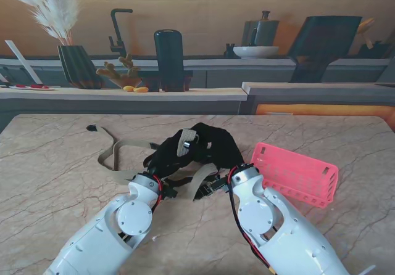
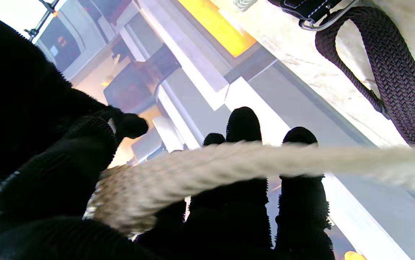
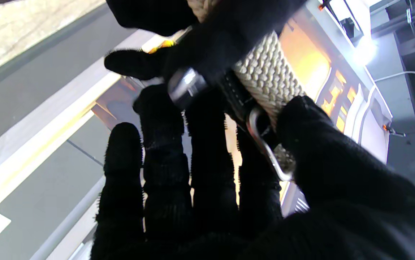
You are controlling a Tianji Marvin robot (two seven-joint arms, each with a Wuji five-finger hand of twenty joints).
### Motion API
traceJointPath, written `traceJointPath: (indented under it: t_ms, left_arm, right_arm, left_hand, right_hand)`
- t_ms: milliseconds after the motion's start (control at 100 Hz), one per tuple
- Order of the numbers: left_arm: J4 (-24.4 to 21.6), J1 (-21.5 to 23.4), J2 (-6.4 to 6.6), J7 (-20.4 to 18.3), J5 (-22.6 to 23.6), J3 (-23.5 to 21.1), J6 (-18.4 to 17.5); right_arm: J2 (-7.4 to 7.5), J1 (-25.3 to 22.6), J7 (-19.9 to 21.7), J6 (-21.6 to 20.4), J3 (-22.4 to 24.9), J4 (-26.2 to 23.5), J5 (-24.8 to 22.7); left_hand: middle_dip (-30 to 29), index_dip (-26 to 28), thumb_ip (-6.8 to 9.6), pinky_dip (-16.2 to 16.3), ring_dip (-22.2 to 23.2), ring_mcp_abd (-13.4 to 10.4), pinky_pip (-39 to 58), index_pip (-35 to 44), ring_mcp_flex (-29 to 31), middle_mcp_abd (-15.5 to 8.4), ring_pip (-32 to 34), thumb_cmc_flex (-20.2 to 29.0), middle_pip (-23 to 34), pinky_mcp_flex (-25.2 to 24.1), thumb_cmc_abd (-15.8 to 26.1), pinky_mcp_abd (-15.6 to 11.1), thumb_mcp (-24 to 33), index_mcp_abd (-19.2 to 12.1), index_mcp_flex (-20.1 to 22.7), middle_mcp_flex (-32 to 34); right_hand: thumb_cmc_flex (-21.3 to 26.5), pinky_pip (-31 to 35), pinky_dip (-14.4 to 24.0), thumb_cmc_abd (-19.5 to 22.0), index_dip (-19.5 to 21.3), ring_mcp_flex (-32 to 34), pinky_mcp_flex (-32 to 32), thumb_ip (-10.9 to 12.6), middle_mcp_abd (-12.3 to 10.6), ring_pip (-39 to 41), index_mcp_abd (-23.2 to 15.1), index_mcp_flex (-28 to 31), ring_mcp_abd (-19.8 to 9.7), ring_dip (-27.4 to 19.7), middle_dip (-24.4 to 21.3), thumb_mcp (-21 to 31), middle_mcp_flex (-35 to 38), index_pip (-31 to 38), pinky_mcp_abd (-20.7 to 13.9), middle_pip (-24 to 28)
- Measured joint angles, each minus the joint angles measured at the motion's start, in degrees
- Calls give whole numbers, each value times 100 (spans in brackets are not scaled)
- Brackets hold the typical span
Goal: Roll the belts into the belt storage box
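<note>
Stand view: both hands meet mid-worktop on beige belt, tail trailing left; pink box just right, holds nothing.
Left wrist: left hand pinches strap — dark belt lies beyond.
Right wrist: right hand clamps buckle end. Rolling barely begun; next, wind strap around buckle.

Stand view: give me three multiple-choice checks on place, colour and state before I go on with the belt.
1. Where is the storage box?
A. on my right
B. on my left
C. on the far counter

2. What colour is the belt being held?
A. red
B. beige
C. blue

3. What is the right hand doing?
A. hanging open
B. resting in the box
C. gripping the belt's buckle end

Answers:
A, the pink box lies right of both arms.
B, its woven strap trails beige across the table.
C, its fingers close around the buckle.
</note>
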Motion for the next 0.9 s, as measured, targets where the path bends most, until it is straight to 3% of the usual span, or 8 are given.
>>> traceJointPath:
  t_ms: [30, 60, 130, 260, 390, 630, 790, 900]
  left_arm:
    - [10, -4, 7, -2, 0, 0, -9]
    - [26, -5, 12, -3, 0, 0, -9]
    - [71, -5, 21, -5, 2, 1, -8]
    - [125, -4, 52, -38, 120, -15, -60]
    - [198, 8, 86, -19, 431, -114, -415]
    - [-182, 346, 194, -104, 402, -516, -708]
    - [-250, 397, 239, -152, 390, -528, -763]
    - [-210, 346, 251, -81, 549, -448, -734]
  right_arm:
    - [-3, -31, 0, 12, 44, -69, 15]
    - [-3, -57, 1, 31, 79, -144, 47]
    - [-4, -125, 45, 114, 183, -363, 225]
    - [-5, -266, 419, 422, 418, -793, 881]
    - [-6, -412, 795, 901, 614, -1129, 1836]
    - [-37, -485, 748, 1219, 822, -1124, 1911]
    - [-41, -538, 1009, 1404, 979, -1168, 2676]
    - [-31, -599, 1220, 1685, 1039, -1314, 3207]
  left_hand:
    - [0, -17, -7, -20, -20, 51, -69, -59, -28, -1, -68, 32, -12, -73, -15, 20, 24, 0, 0, 3]
    - [-3, -20, 126, -28, -31, 55, -92, -77, -148, -3, -141, 182, -71, -136, -111, 25, 98, 0, -37, -90]
    - [-54, -120, 206, -73, -82, 66, -226, -213, -292, -62, -274, 213, -118, -338, -110, 27, 159, -9, -121, -173]
    - [-244, -270, 206, -81, -207, 105, -377, -438, -689, -152, -593, 232, -340, -750, -108, 10, 169, -88, -256, -490]
    - [-284, -230, 206, -83, -346, 34, -566, -457, -769, -293, -959, 233, -390, -802, -108, -96, 339, -273, -289, -573]
    - [278, 555, 198, -82, -482, -22, -796, 213, -769, -504, -1249, 172, 24, -805, -308, -152, 579, -639, -289, -102]
    - [458, 569, 198, -81, -487, -40, -854, 213, -704, -634, -1296, 117, 317, -743, -348, -159, 650, -645, -279, 219]
    - [395, 345, 198, -81, -488, -75, -866, 71, -628, -640, -1280, 120, 202, -724, -349, -191, 653, -569, -280, 127]
  right_hand:
    - [-1, 0, 0, 0, 0, -13, -37, -2, -42, -3, -18, 0, -78, 0, 4, 0, 12, 0, 0, 25]
    - [-1, 0, -1, 0, 0, -20, -46, -3, -89, -4, -20, 0, -313, 8, 6, 0, 12, 0, 0, 32]
    - [-2, 0, -19, 0, 0, -20, -47, -4, -112, -4, -23, 0, -400, 8, 8, 0, 47, 0, 0, 35]
    - [-2, 0, -51, 0, 0, -20, -47, -4, -110, 1, -24, 0, -406, 9, 13, 0, 58, 0, 0, 93]
    - [-2, 25, -51, 0, 0, -20, -30, -5, -36, 207, -24, 4, -351, 33, 102, 0, 59, 0, 0, 245]
    - [-2, 126, -51, 0, 0, -20, 21, -11, 19, 334, -21, 54, -307, 89, 148, 0, 59, 0, 0, 317]
    - [-2, 281, 25, 0, 0, -20, 86, -12, 27, 351, 7, 62, -305, 98, 148, 0, 59, 0, -49, 318]
    - [0, 535, 156, 0, 24, -23, 272, -12, 114, 548, 81, 63, -218, 173, 205, 59, 59, 0, -119, 408]
